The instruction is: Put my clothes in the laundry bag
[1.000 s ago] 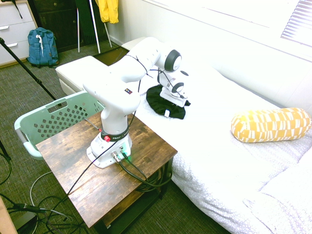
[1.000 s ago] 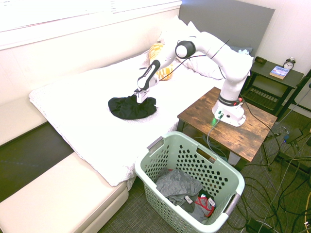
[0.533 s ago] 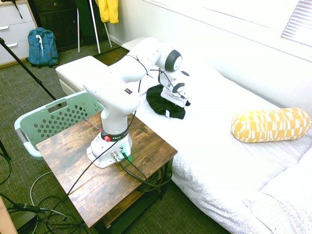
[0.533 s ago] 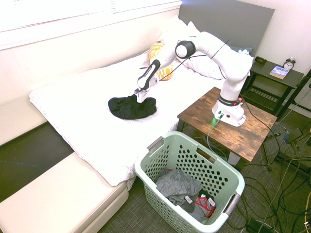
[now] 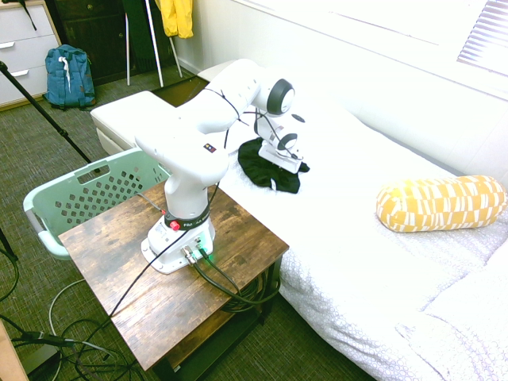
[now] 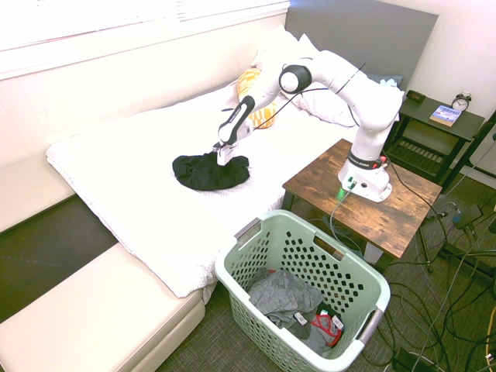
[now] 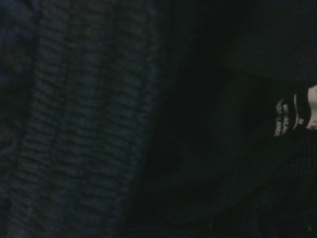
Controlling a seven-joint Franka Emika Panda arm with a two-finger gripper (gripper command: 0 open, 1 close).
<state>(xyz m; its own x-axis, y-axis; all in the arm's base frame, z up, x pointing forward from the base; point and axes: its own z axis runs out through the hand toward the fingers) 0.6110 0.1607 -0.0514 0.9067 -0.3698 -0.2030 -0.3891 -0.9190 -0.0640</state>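
Gripper (image 6: pixel 221 158) fingers just went from wide open to closed, pinching the top of the black garment (image 6: pixel 209 172). Garment still on the bed (image 6: pixel 139 186), not lifted. Grasp looks done; next: lift, carry to the laundry basket (image 6: pixel 302 232) on the floor.

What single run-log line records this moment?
phase: grasping | gripper: down on black garment | garment: on bed | laundry basket: on floor, not yet reached
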